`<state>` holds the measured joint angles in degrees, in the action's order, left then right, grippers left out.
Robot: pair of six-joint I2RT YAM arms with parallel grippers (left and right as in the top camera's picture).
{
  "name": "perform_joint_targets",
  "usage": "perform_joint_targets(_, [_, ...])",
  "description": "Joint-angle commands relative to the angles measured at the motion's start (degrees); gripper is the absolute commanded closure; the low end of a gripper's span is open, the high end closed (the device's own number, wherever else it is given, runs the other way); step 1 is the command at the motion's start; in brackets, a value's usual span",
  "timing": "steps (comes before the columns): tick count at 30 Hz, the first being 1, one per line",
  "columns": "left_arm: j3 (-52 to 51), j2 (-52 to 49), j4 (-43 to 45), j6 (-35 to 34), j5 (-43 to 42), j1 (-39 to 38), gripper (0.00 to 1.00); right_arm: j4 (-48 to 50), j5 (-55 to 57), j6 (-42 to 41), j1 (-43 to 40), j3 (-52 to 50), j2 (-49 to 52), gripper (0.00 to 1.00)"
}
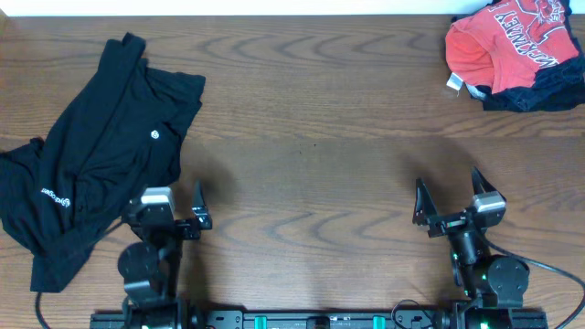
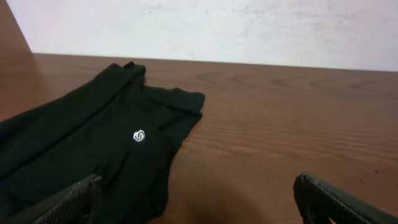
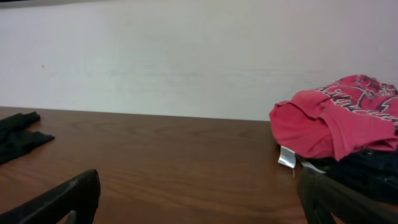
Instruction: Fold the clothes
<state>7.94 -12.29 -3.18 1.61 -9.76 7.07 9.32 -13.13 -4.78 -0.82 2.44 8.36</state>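
Observation:
The black long-sleeved top [image 1: 101,137] lies crumpled on the left of the wooden table, with a small white round logo [image 1: 154,135] and white print on one sleeve [image 1: 55,195]. It also shows in the left wrist view [image 2: 93,143], and its edge shows at the far left of the right wrist view [image 3: 18,137]. My left gripper [image 1: 170,208] is open and empty at the top's near right edge. My right gripper [image 1: 450,199] is open and empty over bare table at the front right.
A red-orange shirt with white lettering [image 1: 512,41] lies bunched on a dark navy garment [image 1: 548,91] at the back right corner; both also show in the right wrist view [image 3: 336,118]. The table's far edge meets a white wall [image 3: 186,56].

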Motion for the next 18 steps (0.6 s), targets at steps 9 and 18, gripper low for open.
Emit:
perform_joint_targets(9, [22.49,-26.1,-7.15,-0.39,-8.35,0.26,0.02,2.05,-9.01,0.13,0.46,20.68,26.36,0.01])
perform_joint_targets(18, [34.4,-41.99,-17.79,-0.39,-12.04,0.24,0.02,-1.25,-25.05,0.09,0.52,41.38,52.94,0.01])
